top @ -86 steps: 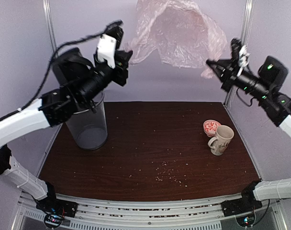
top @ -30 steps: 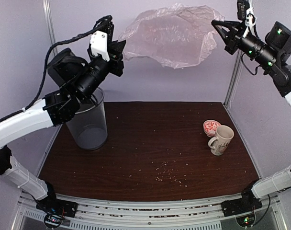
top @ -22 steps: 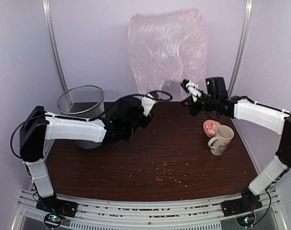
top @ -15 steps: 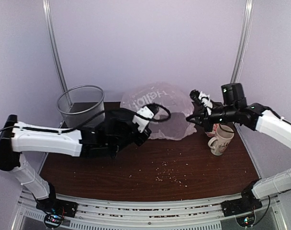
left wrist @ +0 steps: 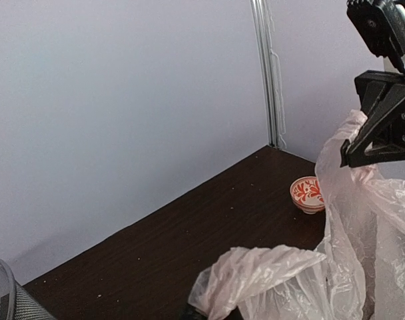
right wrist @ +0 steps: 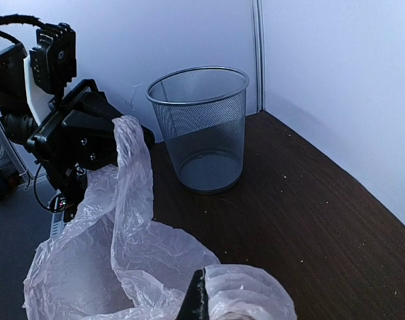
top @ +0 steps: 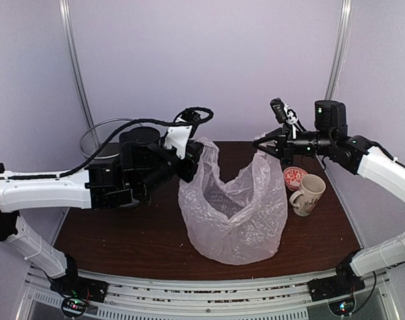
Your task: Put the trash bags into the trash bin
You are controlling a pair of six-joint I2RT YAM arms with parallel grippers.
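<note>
The pinkish-white trash bag (top: pixel 236 213) hangs open between my two grippers, with its bottom hanging over the table's front part. My left gripper (top: pixel 199 151) is shut on the bag's left handle. My right gripper (top: pixel 265 146) is shut on the right handle. The grey mesh trash bin (top: pixel 96 135) stands at the back left, mostly hidden behind my left arm. In the right wrist view the bin (right wrist: pixel 202 133) stands upright and empty beyond the bag (right wrist: pixel 122 253), with the left gripper (right wrist: pixel 99 137) beside it. In the left wrist view the bag (left wrist: pixel 276 267) covers my fingers.
A cream patterned mug (top: pixel 309 193) and a small red-and-white bowl (top: pixel 294 177) stand at the right, close to the bag's right side. The bowl also shows in the left wrist view (left wrist: pixel 309 193). Crumbs dot the dark wooden table (top: pixel 122 227). Walls close the back and sides.
Half a second ago the bag billowed towards the table's back with both arms low. Now both grippers are higher and the bag stands open nearer the front.
</note>
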